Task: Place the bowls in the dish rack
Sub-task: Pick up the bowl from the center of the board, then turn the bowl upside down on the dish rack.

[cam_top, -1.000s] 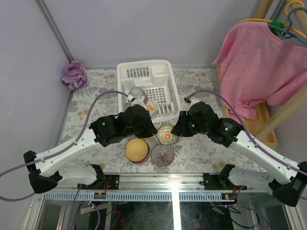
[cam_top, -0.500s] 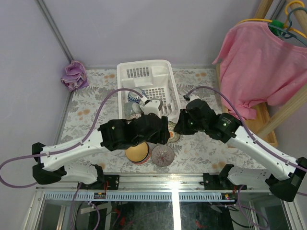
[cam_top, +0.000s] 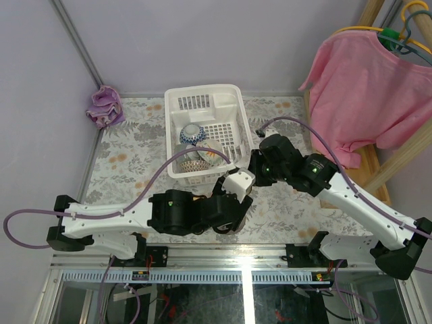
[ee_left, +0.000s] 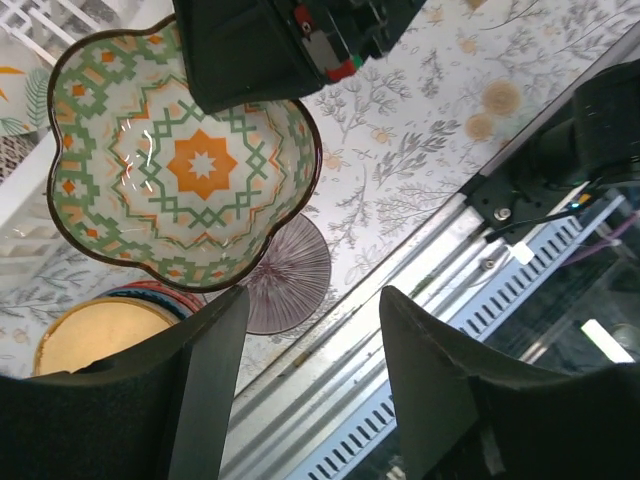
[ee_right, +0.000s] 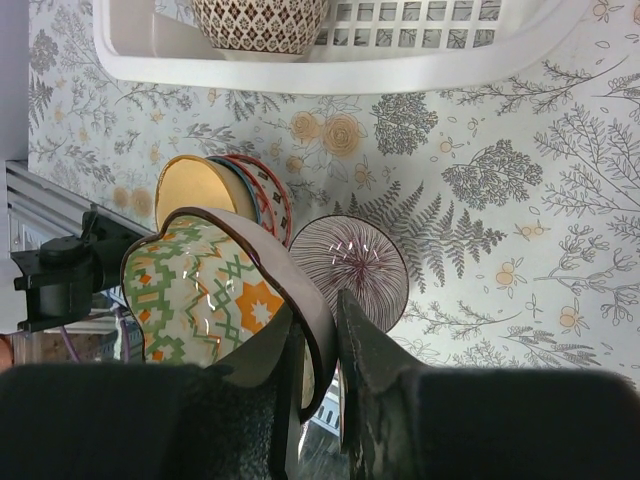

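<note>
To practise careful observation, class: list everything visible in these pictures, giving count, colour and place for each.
dish rack: one, white, far middle of table.
blue-white bowl: one, inside the rack.
brown-patterned bowl: one, inside the rack, near edge.
white-and-orange bowl: one, inside the rack.
lobed bowl: one, green-orange pattern, held above the table.
ribbed bowl: one, purple, on table before the rack.
yellow bowl: one, stacked with a blue and a red-striped bowl, beside the ribbed bowl.
cloth: one, purple, far left corner.
shirt: one, pink, hanging at right.
table: one, floral cover.
left gripper: open, empty, over the table bowls.
right gripper: shut on the lobed bowl's rim.
</note>
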Action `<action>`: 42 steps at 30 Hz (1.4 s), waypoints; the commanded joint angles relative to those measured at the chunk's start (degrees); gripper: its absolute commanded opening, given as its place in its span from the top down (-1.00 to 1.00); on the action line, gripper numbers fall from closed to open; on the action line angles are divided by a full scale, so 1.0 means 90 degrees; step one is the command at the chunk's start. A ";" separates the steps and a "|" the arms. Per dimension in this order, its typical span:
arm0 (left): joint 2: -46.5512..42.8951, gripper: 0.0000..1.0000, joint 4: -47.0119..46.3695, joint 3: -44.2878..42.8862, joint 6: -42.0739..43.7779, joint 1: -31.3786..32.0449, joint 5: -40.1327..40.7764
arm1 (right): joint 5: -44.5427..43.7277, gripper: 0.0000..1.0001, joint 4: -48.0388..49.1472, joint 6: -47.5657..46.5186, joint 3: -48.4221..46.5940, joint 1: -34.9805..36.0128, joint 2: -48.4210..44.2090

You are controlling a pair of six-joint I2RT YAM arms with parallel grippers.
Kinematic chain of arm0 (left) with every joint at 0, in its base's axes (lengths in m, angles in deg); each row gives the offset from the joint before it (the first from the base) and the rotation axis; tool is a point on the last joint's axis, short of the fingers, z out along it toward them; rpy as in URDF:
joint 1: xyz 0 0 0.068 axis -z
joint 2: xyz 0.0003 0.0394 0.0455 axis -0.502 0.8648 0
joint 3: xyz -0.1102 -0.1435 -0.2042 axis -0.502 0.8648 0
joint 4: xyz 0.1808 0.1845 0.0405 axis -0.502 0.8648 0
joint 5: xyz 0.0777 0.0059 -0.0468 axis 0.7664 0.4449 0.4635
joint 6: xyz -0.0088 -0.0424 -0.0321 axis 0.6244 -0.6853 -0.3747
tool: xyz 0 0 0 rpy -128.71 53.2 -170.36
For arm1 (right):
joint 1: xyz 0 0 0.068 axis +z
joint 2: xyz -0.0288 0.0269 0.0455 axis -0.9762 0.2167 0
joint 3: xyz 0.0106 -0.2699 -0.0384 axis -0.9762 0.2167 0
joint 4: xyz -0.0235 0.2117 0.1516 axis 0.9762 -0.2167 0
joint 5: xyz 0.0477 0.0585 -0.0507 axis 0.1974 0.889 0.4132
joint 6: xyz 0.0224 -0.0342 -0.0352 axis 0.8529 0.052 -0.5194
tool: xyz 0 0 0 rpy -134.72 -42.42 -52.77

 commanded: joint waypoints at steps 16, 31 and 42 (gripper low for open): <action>0.0053 -0.19 -0.1006 -0.0406 0.1872 0.0685 0.1462 | 0.0450 1.00 -0.0024 0.0053 -0.0039 0.0049 -0.0361; 0.0256 -0.15 -0.1533 0.0021 0.2613 0.0081 0.0673 | 0.0798 1.00 0.0075 0.0024 -0.0103 0.0045 -0.0393; 0.0414 0.31 -0.1577 0.0281 0.2497 -0.0109 -0.0100 | 0.0721 1.00 -0.0077 -0.0059 -0.0346 0.0045 -0.0309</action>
